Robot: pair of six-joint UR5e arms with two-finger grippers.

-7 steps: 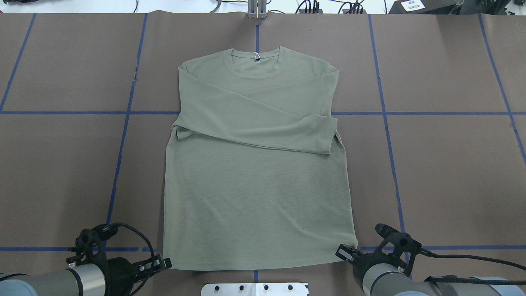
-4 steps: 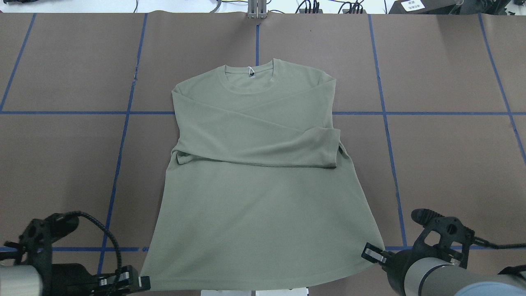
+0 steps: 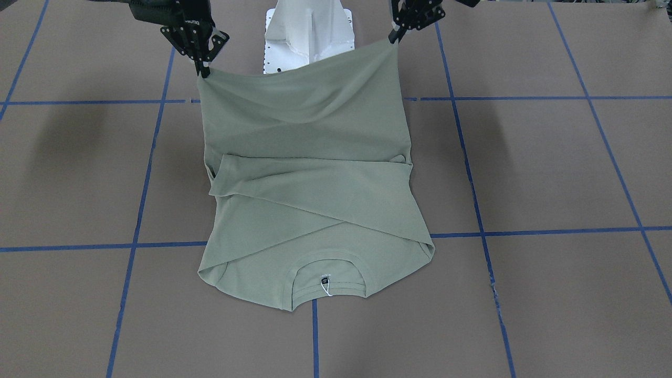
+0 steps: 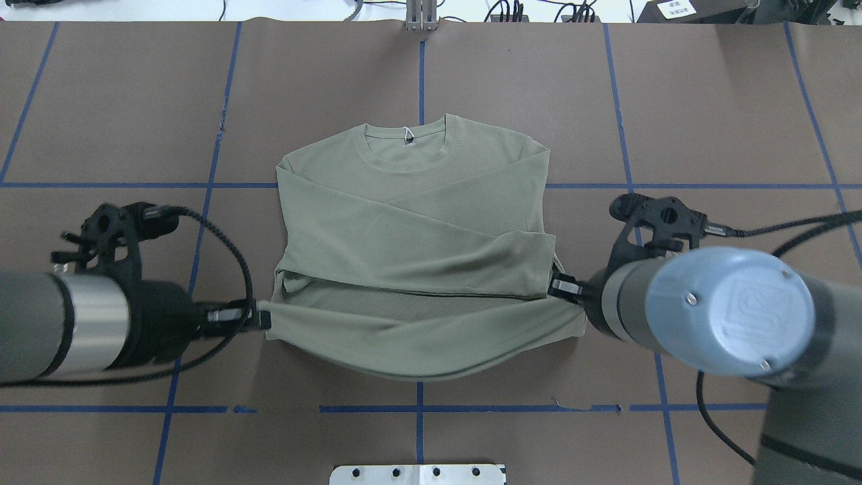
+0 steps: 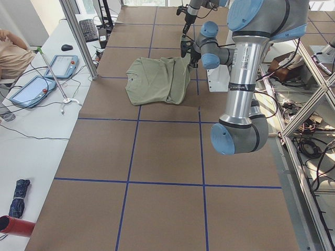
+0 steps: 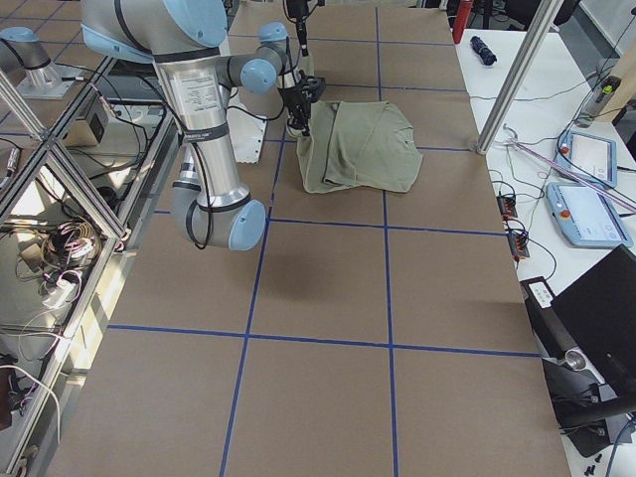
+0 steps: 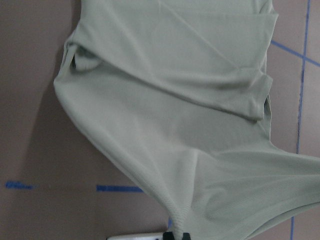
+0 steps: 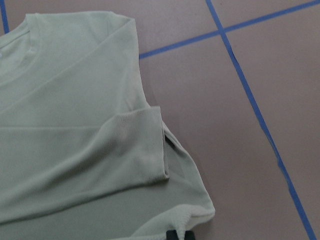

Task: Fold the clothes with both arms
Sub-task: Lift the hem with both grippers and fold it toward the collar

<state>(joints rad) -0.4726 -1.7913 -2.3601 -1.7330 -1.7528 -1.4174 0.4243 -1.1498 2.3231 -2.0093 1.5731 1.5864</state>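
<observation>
Shirt [image 4: 417, 222] lies face up mid-bench, collar [image 4: 406, 145] on the far side from the robot. Both sleeves [image 4: 431, 229] are crossed over the chest. The hem [image 3: 294, 68] is off the bench [image 4: 741, 101], hanging between the two arms.

Left end effector [image 4: 259, 316] is clamped on the hem corner on its side, right end effector [image 4: 562, 288] on the other corner. In both wrist views the fabric bunches right at the fingertips.

Step in hand, as I read it: carry the hem over toward the collar for the half fold. The fold is just starting, with the hem raised but still on the robot's side of the sleeves.

To do it well:
- Hold both end effectors at the same height and pace, or the hem lands skewed.
- Hold some sideways tension; the hem sags a little in the middle in the front-facing view.
- Come down low over the shoulder line before letting go, hem edge just short of the collar.
- Stay high enough not to drag the sleeves.

In the way is mostly the shirt itself. The top sleeve's cuff [image 4: 542, 266] sits well below and ahead of the right end effector and could get pushed or caught.

Around:
- White pedestal base [image 3: 307, 37] between the arms, under the raised hem in the front view.
- Blue tape lines [image 4: 626, 135] on the brown cover.
- Off the bench in the left view: tablet [image 5: 63, 65], keyboard [image 5: 88, 30], a person's arm [image 5: 10, 47], red tube [image 5: 15, 226]. All are well apart from the work.
</observation>
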